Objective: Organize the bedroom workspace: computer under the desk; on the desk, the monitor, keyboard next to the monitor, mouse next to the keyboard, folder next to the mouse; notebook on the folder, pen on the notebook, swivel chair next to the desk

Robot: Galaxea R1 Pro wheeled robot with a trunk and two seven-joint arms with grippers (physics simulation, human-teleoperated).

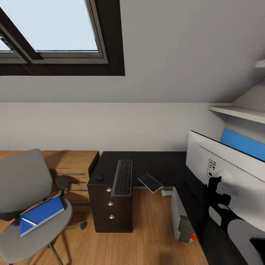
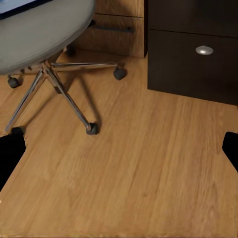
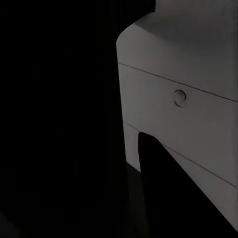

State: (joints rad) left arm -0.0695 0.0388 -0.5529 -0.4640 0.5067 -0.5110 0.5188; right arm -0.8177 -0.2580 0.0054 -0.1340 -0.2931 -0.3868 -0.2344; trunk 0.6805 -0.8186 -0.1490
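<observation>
From the head camera, you face the black desk [image 1: 154,162], with the keyboard [image 1: 122,177] and the small mouse [image 1: 99,177] on its left end above the drawers, and the grey notebook [image 1: 150,182] overhanging the inner edge, so a brush from either arm could tip it to the floor; the monitor [image 1: 228,165] stands on the desk close at your right, its white back toward you; the computer [image 1: 180,217] sits under the desk; the swivel chair [image 1: 29,206] at your left carries the blue folder [image 1: 41,215] with the pen [image 1: 28,221] on it, and lifting the folder tilted would likely roll the pen off. At the left wrist, the left gripper's [image 2: 119,153] dark fingertips [image 2: 10,153] stand wide apart over bare wooden floor [image 2: 139,168], holding nothing, the chair's chrome base just ahead on castors, so a nudge could roll it away. At the right wrist, a pale grey panel with a round button faces you in deep shadow; you cannot tell how that gripper stands, and moving blind risks striking the monitor.
</observation>
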